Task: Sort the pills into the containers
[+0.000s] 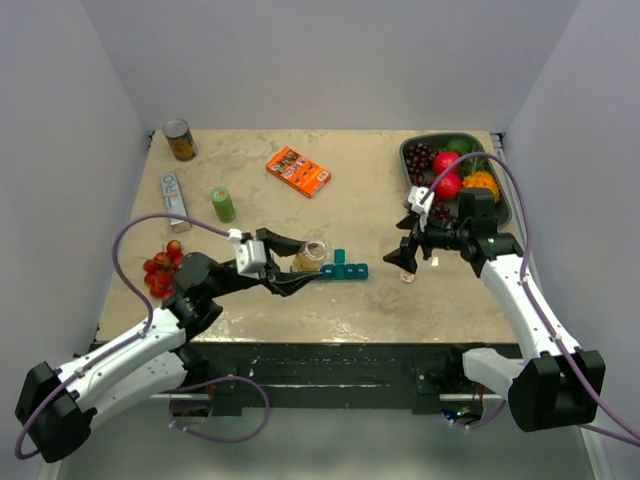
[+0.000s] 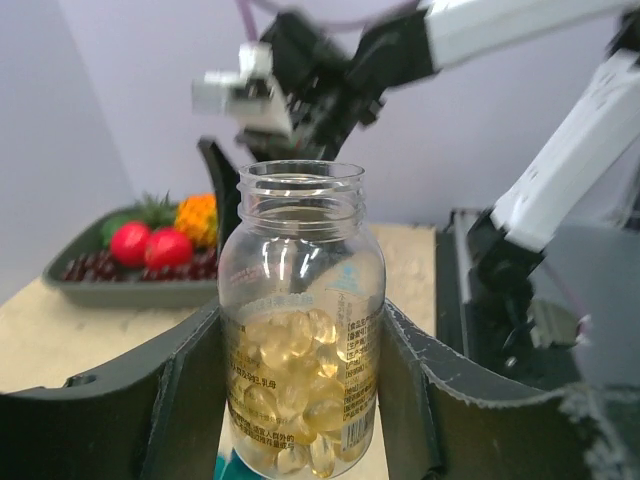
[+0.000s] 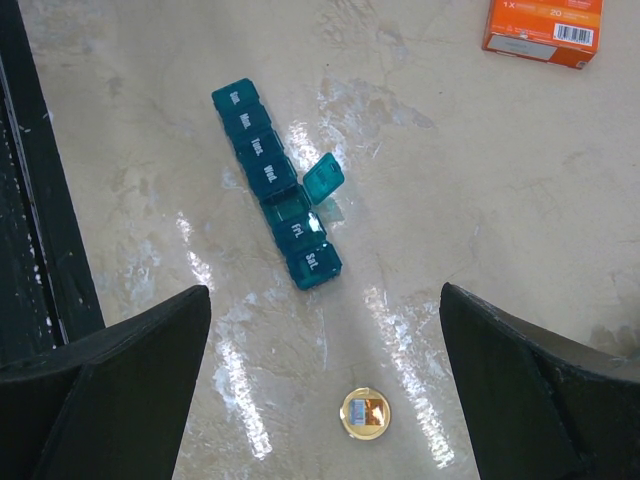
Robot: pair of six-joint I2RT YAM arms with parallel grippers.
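Pill organizer (image 3: 275, 185) lies mid-front on the desk (image 3: 480, 230), seven teal cells in a row, one lid (image 3: 323, 177) flipped up. That open cell looks empty. From above, its left end is partly hidden behind the uncapped bottle (image 2: 300, 250) of amber capsules (image 2: 295, 385), which the left tool (image 2: 300, 340) grasps. The right tool (image 3: 320, 370) hangs released above a gold cap (image 3: 363, 413), its fingers open and empty.
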